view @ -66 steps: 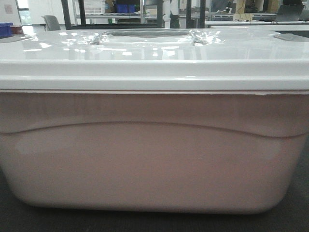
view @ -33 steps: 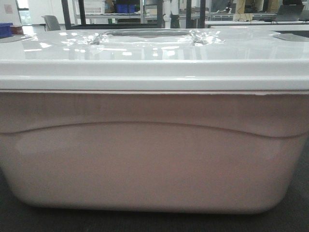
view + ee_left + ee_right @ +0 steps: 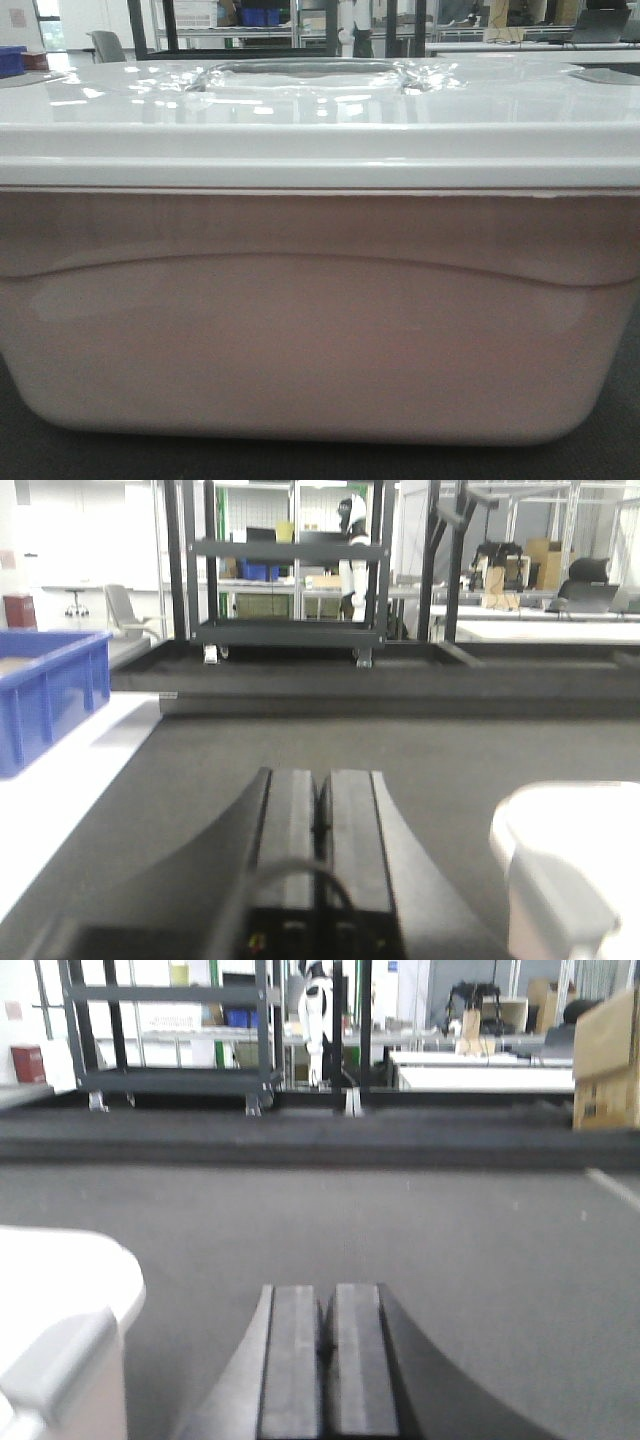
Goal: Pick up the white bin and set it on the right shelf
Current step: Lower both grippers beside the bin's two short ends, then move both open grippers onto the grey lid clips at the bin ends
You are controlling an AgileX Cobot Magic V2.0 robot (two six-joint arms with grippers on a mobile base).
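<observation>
Close ahead: white bin (image 3: pixel 320 320); left end effector (image 3: pixel 322 815) and right end effector (image 3: pixel 328 1345) flank it, each pressed together, empty, probably for two-sided squeeze.

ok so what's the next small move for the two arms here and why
Probably bring both arms inward toward the white bin. The left end effector and right end effector are both shut, one on each side of the bin, neither touching it. Pressing in on its two ends looks like the first step to a lift.
</observation>
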